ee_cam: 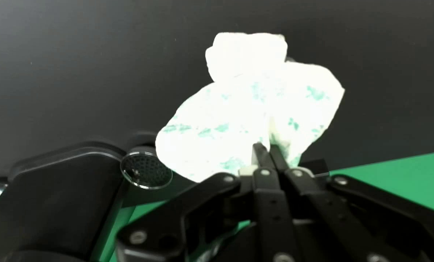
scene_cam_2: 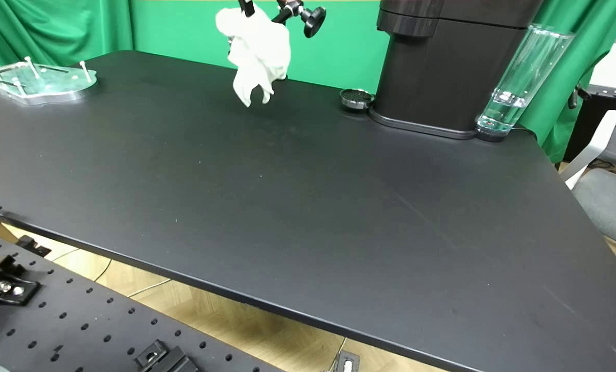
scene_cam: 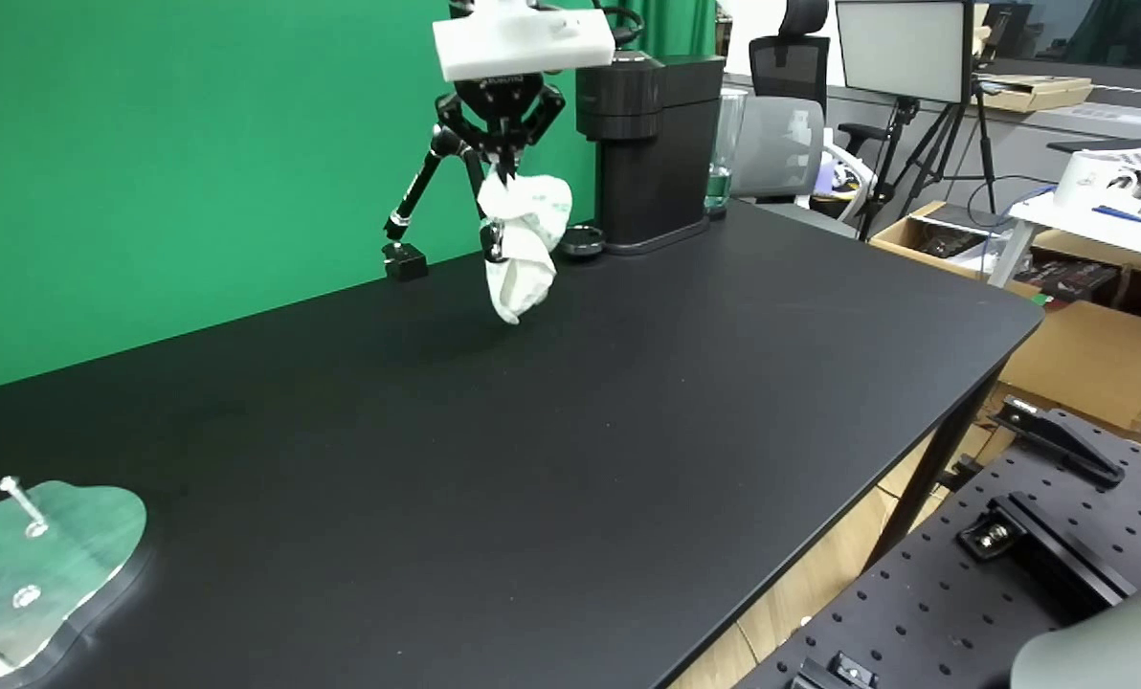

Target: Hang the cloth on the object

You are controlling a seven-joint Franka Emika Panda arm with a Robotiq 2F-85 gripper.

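Observation:
The white cloth (scene_cam: 532,215) hangs bunched from my gripper (scene_cam: 505,165), its lower corners dangling above the table. In the wrist view greenish marks show on the cloth (ee_cam: 246,109), and the gripper (ee_cam: 268,147) is shut with a fold pinched at its tips. The object, a thin black jointed stand (scene_cam: 424,182), arches at the back, right beside the gripper and cloth. A black shiny end of it overlaps the cloth's edge there. In an exterior view the cloth (scene_cam_2: 259,49) covers much of the stand, whose knob (scene_cam_2: 314,21) sticks out. I cannot tell whether the cloth touches the stand.
A tall black machine (scene_cam: 652,144) with a clear water container (scene_cam_2: 525,82) stands beside the cloth along the back. A small round metal-rimmed tray (ee_cam: 146,169) sits at its foot. A flat greenish plastic piece (scene_cam_2: 42,80) with pegs lies at the table's far end.

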